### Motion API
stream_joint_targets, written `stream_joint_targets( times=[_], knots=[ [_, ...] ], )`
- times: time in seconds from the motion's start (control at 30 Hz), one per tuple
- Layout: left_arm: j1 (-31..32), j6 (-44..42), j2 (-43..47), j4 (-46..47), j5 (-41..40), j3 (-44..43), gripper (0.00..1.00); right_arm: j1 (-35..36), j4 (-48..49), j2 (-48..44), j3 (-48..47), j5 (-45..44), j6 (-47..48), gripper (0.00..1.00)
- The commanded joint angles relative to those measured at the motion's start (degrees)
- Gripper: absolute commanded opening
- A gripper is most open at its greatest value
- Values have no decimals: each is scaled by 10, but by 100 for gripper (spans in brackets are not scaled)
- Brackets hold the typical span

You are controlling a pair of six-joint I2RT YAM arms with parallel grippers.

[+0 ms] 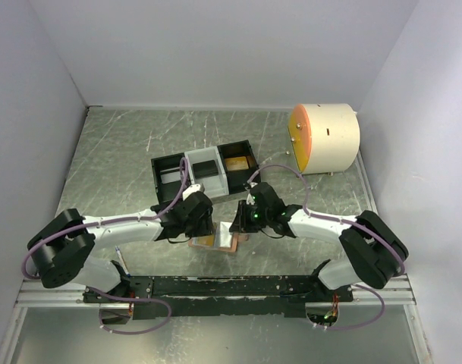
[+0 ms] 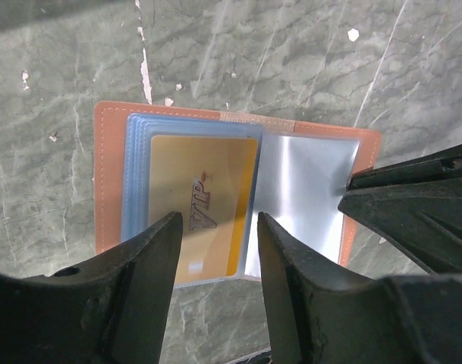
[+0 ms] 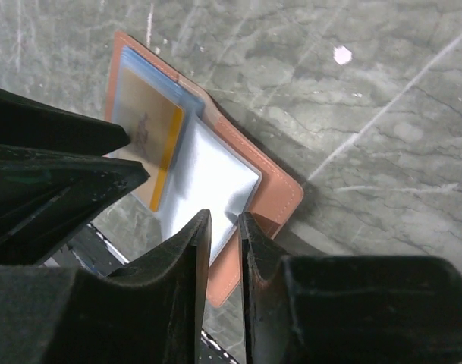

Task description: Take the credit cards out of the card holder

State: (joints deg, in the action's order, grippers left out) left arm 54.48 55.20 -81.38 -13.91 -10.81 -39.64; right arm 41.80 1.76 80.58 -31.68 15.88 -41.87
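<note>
Gold card (image 2: 204,182) waits in card holder (image 2: 109,174)
Left gripper (image 2: 219,224) is open over it; right gripper (image 3: 224,220) is at the clear sleeve (image 3: 215,174), which could slip and flop shut.

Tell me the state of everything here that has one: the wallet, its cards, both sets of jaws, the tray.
Card holder: open on the table.
Gold card: inside a clear sleeve.
Pale sleeve: looks empty.
Left gripper: jaws open, over the gold card's near edge.
Right gripper: jaws nearly closed at the pale sleeve's edge, grip unclear.
Tray: something in each compartment.
</note>
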Motion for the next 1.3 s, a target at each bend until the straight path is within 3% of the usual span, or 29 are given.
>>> stream_joint_targets(
  times=[0.0,0.37,0.63,0.8,1.07,1.27],
  knots=[
    [-2,11,5,8,15,37,56,3,-2,4,-27,25,8,22],
    [-1,0,37,30,48,48,54,24,-30,8,-74,11,6,29],
    [25,-16,19,75,64,16,43,28,-85,-2,-101,-45,12,29],
    [38,-1,-43,78,52,1,35,29,-88,-45,-108,-67,8,29],
    [55,53,-49,141,46,44,31,39,2,1,-85,-17,-56,16],
    [63,46,-6,95,21,39,31,40,114,77,-20,-2,-111,14]
  ],
)
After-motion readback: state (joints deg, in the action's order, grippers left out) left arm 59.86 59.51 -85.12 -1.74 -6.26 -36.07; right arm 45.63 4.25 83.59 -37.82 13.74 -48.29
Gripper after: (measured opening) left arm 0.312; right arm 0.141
